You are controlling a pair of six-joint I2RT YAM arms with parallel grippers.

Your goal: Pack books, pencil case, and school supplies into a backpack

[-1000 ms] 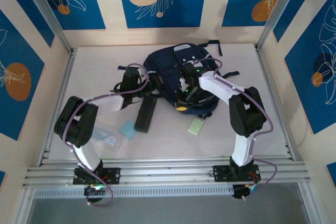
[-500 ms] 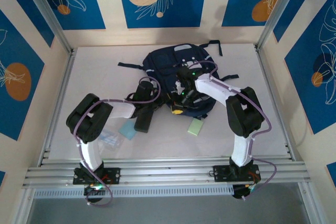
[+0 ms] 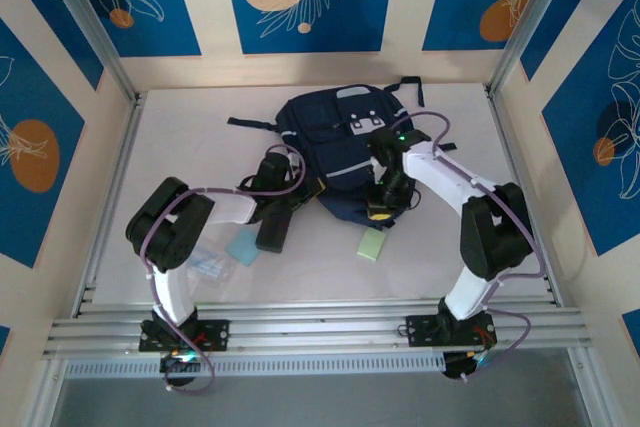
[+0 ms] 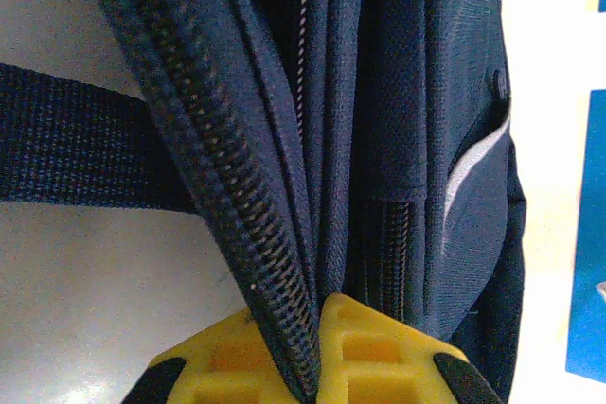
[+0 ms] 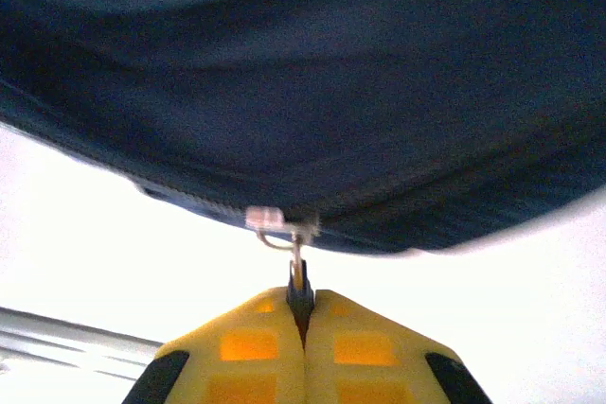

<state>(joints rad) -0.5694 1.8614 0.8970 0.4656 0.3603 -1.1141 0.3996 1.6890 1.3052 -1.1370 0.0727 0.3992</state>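
The navy backpack (image 3: 335, 137) lies at the back middle of the table. My left gripper (image 3: 312, 189) is at its near left edge. In the left wrist view its yellow fingers (image 4: 237, 361) are shut on the backpack's open zipper edge (image 4: 256, 234). My right gripper (image 3: 379, 211) is at the backpack's near right edge, shut on the zipper pull (image 5: 299, 276) that hangs from a silver slider (image 5: 265, 219). The black pencil case (image 3: 272, 229) lies just below the left gripper. A light blue pad (image 3: 242, 245), a pale green pad (image 3: 373, 242) and a clear plastic piece (image 3: 205, 260) lie nearer. The books are out of view.
Dark straps (image 3: 250, 123) trail off the backpack to the left and at the back right. A metal frame rail (image 3: 110, 197) runs along each side of the white table, with aluminium rails (image 3: 320, 327) across the near edge.
My left gripper has stayed at the backpack's near left edge, shut on the zipper edge. My right gripper has travelled right and nearer with the zipper pull. The backpack has shifted slightly.
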